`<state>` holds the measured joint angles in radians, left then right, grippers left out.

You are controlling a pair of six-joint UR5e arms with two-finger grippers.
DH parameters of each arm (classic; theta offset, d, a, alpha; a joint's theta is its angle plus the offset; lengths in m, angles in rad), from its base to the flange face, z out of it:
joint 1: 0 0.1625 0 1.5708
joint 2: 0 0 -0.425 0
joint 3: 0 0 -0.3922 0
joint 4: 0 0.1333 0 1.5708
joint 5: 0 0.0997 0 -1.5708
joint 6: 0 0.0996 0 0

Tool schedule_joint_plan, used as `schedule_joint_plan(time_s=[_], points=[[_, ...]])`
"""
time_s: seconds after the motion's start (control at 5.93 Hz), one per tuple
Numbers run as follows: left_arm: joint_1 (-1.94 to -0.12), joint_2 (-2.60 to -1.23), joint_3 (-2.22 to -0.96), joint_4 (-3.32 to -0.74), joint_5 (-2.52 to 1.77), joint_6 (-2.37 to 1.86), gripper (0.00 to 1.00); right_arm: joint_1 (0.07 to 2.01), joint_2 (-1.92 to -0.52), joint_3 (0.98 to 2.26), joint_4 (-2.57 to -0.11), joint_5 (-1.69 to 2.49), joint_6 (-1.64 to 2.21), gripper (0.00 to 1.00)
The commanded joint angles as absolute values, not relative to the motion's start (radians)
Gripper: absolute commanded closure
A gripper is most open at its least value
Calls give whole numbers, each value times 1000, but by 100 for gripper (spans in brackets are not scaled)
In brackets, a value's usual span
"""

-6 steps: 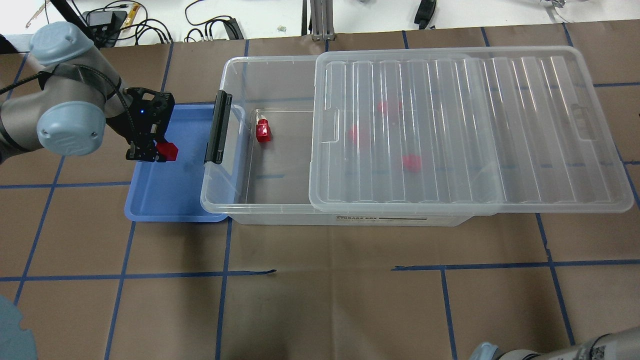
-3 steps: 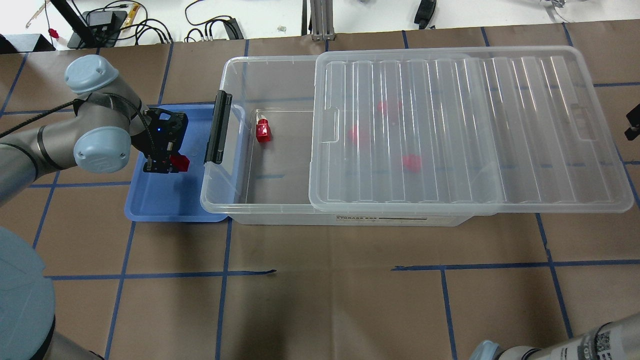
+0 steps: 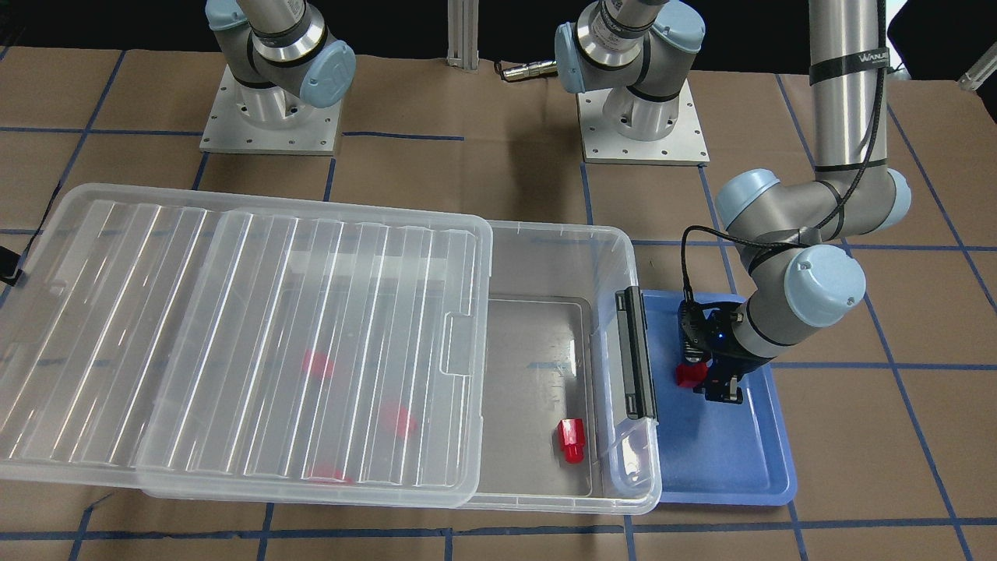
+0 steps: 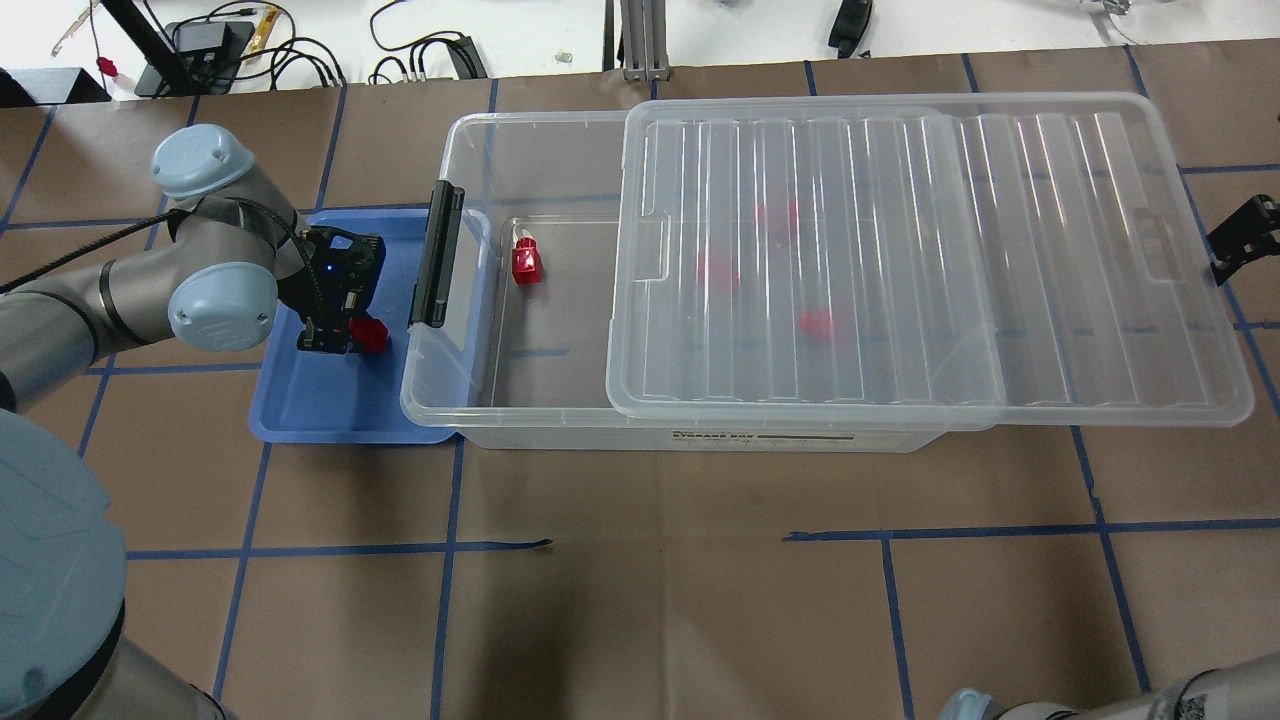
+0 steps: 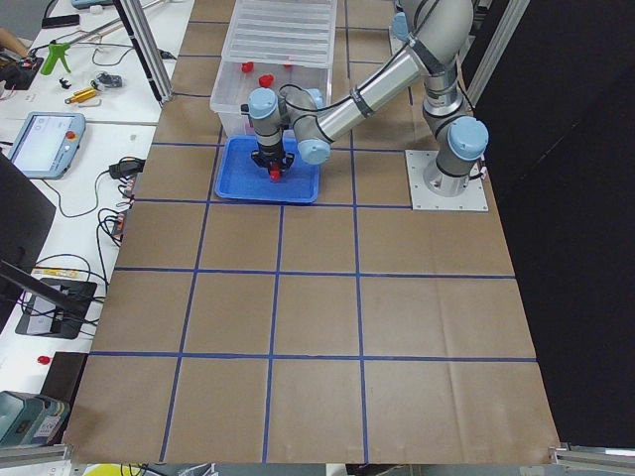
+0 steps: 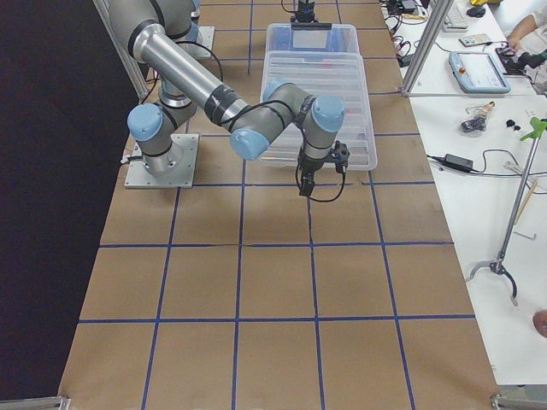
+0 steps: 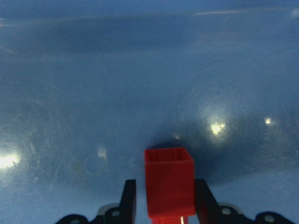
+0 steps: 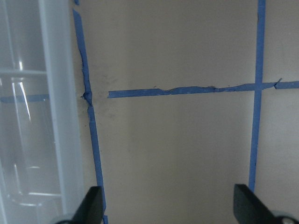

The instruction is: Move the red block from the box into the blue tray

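Note:
My left gripper (image 4: 335, 340) is opening to release a red block (image 4: 372, 335) on the floor of the blue tray (image 4: 330, 400). The left wrist view shows the red block (image 7: 168, 179) between both fingers (image 7: 128, 198), on the tray floor (image 7: 140, 70). The front view shows the same block (image 3: 687, 375) in the tray (image 3: 724, 460). The clear box (image 4: 450, 130) has one uncovered red block (image 4: 526, 262) and three more blurred under its lid (image 4: 900, 260). My right gripper (image 8: 170, 210) is open and empty beside the lid's far end (image 8: 56, 93).
The box's black latch (image 4: 437, 255) stands upright against the tray's right edge. The lid covers most of the box and overhangs its right end. The right gripper's black body (image 4: 1240, 235) shows at the overhead view's right edge. Blue tape lines cross the brown table.
My left gripper has moved down over the tray with the red block. The lid has slid slightly left. My right gripper has come into view at the lid's right end.

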<state>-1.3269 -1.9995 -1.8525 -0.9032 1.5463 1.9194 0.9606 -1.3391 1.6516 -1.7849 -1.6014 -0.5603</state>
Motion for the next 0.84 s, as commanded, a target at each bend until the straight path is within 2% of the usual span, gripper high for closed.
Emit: schedule_joint_plan(time_s=[0.0,0.17,0.51,0.67], points=[[-1331,-1970,-1833,-917,1551,1911,11,992,-1359,1672,-1781,-1600,-532,0],[-1335,-1926,-1821,-978,1551,1905,11,1027,-1359,1675,-1781,-1585,-525,0],[-1388,-1748,-1656,-1392,1548,1792,11,1072,-1384,1702,-1779,-1578,-497,0],[-1432,-1726,-1566,-1534,1554,1766,11,1104,-1396,1710,-1781,-1577,-489,0]])
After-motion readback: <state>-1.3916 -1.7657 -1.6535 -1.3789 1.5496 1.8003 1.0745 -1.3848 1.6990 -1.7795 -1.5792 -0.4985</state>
